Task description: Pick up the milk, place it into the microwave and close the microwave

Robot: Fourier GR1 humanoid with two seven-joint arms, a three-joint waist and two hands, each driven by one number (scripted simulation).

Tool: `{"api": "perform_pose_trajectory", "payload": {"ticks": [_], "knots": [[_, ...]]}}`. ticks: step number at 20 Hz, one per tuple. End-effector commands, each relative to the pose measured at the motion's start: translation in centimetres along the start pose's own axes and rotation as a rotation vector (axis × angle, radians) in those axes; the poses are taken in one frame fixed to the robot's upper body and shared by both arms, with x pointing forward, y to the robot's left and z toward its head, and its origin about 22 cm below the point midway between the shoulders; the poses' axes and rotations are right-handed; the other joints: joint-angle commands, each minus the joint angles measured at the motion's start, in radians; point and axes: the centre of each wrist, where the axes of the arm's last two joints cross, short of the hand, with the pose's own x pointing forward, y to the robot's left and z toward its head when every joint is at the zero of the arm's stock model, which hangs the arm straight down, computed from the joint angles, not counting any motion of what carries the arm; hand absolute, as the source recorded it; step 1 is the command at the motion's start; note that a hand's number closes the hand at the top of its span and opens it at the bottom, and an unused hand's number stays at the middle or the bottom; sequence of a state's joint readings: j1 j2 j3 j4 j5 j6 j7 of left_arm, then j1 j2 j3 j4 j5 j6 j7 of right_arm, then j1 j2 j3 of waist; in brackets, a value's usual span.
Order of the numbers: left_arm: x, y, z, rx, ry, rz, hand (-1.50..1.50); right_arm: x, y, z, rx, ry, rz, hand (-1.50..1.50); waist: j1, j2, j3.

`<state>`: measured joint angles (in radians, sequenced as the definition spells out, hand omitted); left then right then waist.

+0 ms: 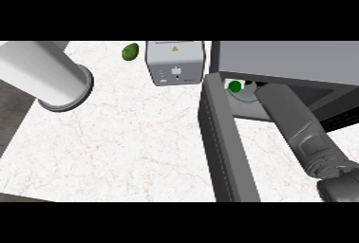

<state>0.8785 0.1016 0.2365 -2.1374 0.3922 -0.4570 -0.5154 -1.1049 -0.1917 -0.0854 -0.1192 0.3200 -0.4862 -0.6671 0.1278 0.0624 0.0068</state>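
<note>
Right arm [298, 128]: reaches into the open microwave [280, 59]; its hand is hidden, cannot tell.
Milk: hidden, cannot tell where.
Microwave door [226, 147]: open.
Left arm [42, 71]: out of view.

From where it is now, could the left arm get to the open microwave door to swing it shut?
Probably not yet. The left forearm is out of view; the open microwave door is reachable across bare counter, but the right forearm runs into the microwave, blocking the door's closing.

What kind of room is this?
Probably a kitchen: a white marble-patterned counter, a dark grey microwave with its door open, and a small silver box-shaped appliance, perhaps a toaster.
</note>
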Motion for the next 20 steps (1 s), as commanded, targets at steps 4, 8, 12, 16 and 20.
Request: {"api": "perform_pose_trajectory", "payload": {"ticks": [4, 8, 12, 16, 20], "knots": [[0.1, 0.1, -0.6, -0.052, 0.004, -0.003, -1.50, -0.1, 0.1, 0.1, 0.066, 0.008, -0.075, -1.50, 0.003, -0.009, -0.002], [-0.4, -0.7, -1.3, -0.086, 0.005, 0.027, -1.50, 0.0, 1.1, 0.7, 0.094, -0.030, -0.150, -1.50, -0.003, -0.006, -0.001], [-1.4, -1.9, -1.2, -0.088, 0.011, 0.049, -1.50, -0.9, 0.5, 1.2, 0.121, -0.040, -0.232, -1.50, -0.016, -0.014, -0.002], [-1.4, -1.9, -1.4, -0.115, 0.023, 0.070, -1.50, -1.8, 1.4, 2.7, 0.119, -0.053, -0.311, -1.50, -0.033, -0.022, -0.002], [-1.1, -3.8, -3.0, -0.145, 0.016, 0.070, -1.50, -1.9, 2.0, 3.2, 0.155, -0.059, -0.418, -1.50, -0.063, -0.030, -0.002]]}}
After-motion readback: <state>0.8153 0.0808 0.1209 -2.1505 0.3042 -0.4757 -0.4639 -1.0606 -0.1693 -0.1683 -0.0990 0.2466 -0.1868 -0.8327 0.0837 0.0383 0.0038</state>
